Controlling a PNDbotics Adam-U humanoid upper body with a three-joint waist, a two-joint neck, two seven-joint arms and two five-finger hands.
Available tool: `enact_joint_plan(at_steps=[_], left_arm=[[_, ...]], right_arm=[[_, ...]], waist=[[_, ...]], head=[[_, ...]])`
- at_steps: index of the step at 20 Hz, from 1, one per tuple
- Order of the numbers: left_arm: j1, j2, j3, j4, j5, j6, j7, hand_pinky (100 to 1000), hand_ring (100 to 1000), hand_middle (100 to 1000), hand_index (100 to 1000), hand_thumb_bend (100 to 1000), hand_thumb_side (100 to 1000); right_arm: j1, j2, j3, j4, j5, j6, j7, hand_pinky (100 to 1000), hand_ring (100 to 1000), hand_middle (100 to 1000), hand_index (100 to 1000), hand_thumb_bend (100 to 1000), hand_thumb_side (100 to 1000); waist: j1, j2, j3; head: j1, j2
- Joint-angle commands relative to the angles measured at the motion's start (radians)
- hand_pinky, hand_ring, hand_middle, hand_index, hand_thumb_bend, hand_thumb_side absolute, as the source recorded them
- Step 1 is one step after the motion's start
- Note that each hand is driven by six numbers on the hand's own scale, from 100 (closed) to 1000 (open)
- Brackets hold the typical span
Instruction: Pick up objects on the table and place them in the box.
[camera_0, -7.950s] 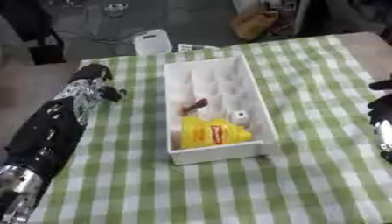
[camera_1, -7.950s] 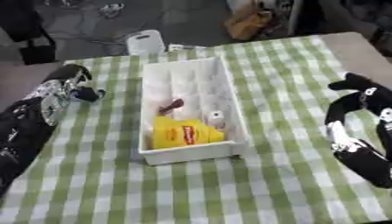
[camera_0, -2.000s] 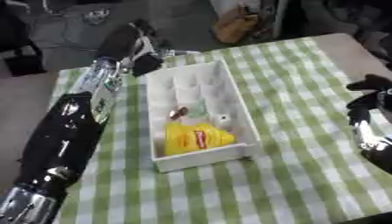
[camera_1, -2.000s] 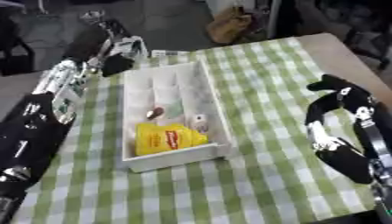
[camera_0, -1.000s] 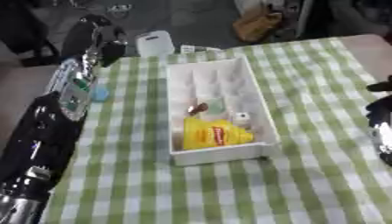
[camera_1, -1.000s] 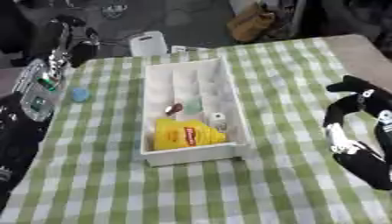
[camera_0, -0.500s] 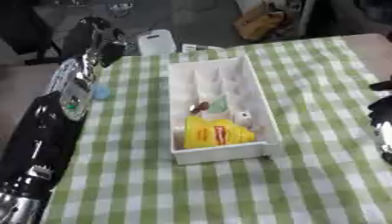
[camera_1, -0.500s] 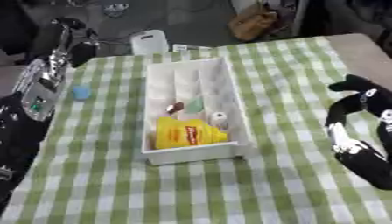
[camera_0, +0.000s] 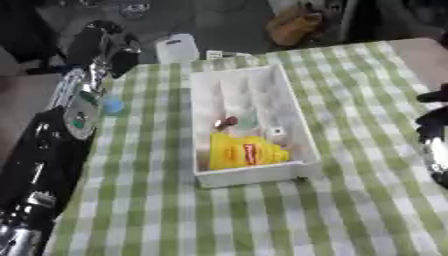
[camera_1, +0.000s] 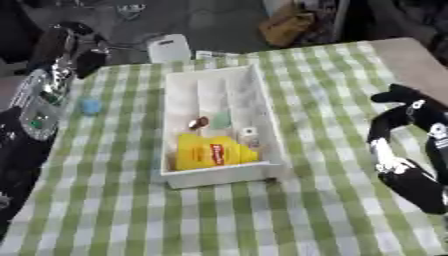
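Observation:
The white box (camera_0: 297, 125) stands lengthwise in the middle of the checked table. In its near end lies a yellow mustard bottle, with a small brown thing (camera_0: 226, 121), a pale green thing (camera_1: 220, 119) and a small white piece (camera_0: 276, 132) just behind it. A small blue object (camera_0: 112, 105) lies on the cloth left of the box, right beside my left forearm. My left hand (camera_0: 98, 42) reaches to the table's far left edge, fingers relaxed and holding nothing. My right hand (camera_1: 404, 114) hangs open at the right edge, away from the box.
A white container (camera_0: 178, 47) stands at the far edge behind the box, with a small white item (camera_0: 215, 54) beside it. The green checked cloth (camera_0: 262, 215) covers the table. Dark clutter and a tan bag (camera_0: 293, 25) lie beyond the far edge.
The whole picture has hardly shifted. My left hand has risen by the far left edge, the blue object stays beside my forearm, and my right hand has not moved.

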Motion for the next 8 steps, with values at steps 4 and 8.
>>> enact_joint_plan(at_steps=[4,8], left_arm=[[-0.016,0.032,0.007,-0.010,-0.007,-0.001,-0.003,767,814,781,832,100,663],[-0.015,0.034,0.005,-0.006,-0.011,-0.002,-0.010,772,817,786,836,100,671]], right_arm=[[-0.013,-0.012,-0.007,-0.024,0.001,-0.001,0.000,557,602,735,948,100,544],[-0.013,-0.013,-0.007,-0.024,0.000,-0.001,0.001,558,602,735,948,100,544]], waist=[[0.001,-0.005,0.004],[0.002,-0.006,-0.001]], head=[[-0.012,0.008],[-0.016,0.010]])
